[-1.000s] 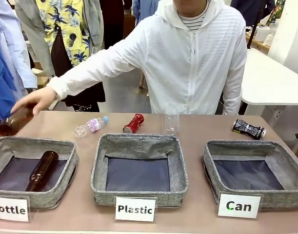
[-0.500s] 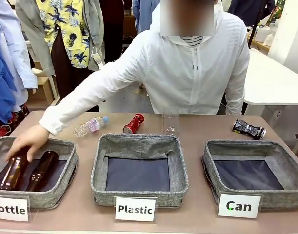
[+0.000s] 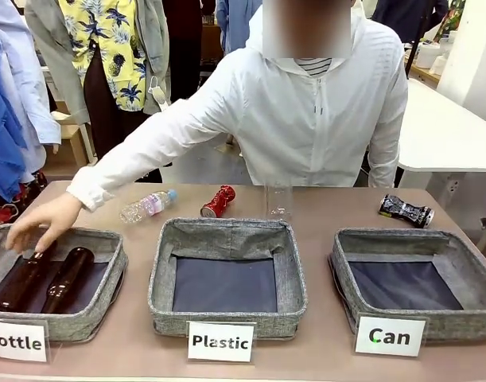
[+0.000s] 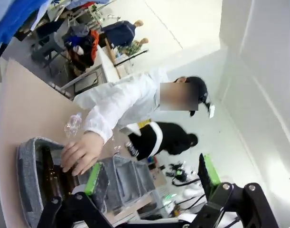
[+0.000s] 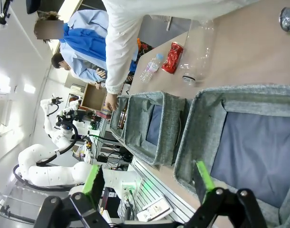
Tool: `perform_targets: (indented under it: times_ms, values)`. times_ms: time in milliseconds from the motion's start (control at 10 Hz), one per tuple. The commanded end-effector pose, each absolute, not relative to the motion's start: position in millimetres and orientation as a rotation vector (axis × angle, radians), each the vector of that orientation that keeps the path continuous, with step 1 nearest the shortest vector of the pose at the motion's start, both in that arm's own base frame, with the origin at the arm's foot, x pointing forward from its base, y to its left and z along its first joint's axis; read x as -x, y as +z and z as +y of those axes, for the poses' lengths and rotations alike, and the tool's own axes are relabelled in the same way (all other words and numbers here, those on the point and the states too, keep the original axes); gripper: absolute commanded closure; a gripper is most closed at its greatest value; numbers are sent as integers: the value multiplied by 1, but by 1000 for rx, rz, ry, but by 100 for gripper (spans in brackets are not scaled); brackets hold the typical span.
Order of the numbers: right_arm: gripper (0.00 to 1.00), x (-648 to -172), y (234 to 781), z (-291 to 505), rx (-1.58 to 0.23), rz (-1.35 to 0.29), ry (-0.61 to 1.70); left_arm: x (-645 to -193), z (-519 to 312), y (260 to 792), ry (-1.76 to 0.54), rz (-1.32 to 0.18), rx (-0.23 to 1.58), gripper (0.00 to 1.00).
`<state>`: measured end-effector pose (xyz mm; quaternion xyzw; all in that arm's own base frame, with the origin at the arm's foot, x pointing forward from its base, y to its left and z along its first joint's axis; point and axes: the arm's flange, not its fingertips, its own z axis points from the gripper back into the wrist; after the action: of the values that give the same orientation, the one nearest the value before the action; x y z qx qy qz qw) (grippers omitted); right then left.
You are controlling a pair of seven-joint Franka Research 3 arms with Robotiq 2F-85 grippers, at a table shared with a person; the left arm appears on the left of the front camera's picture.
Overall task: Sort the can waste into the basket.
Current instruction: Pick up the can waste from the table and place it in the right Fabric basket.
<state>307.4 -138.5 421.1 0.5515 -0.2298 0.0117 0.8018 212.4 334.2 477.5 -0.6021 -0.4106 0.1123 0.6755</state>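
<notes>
Black can [image 3: 405, 210] by far table [image 3: 330, 211] edge, behind basket [image 3: 402, 235].

item 1: red can [image 3: 218, 200]. shiny red metal, crushed, lay on its side at a slant. in the right wrist view it stood well ahead of the right gripper [image 5: 148, 179], roughly in line with the gap between the spread fingers, far past the basket.

item 2: black-and-silver can [image 3: 405, 210]. crushed, printed, lay on its side. it was ahead of the same gripper, beyond the basket's far wall, off to the side of the finger at picture right.

item 3: basket [image 3: 457, 325]. grey, felt-like, square, dark lining bare across the floor, white sign [image 3: 390, 336] reading "can" in front. it lay close ahead of the right gripper; both cans were outside it.
</notes>
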Motion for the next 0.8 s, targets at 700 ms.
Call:
perform_targets:
  times_ms: [700]
  values:
    - [0, -311, 422, -139, -1199, -530, 38, -348, 99, 554, -187, -483, 753, 0]
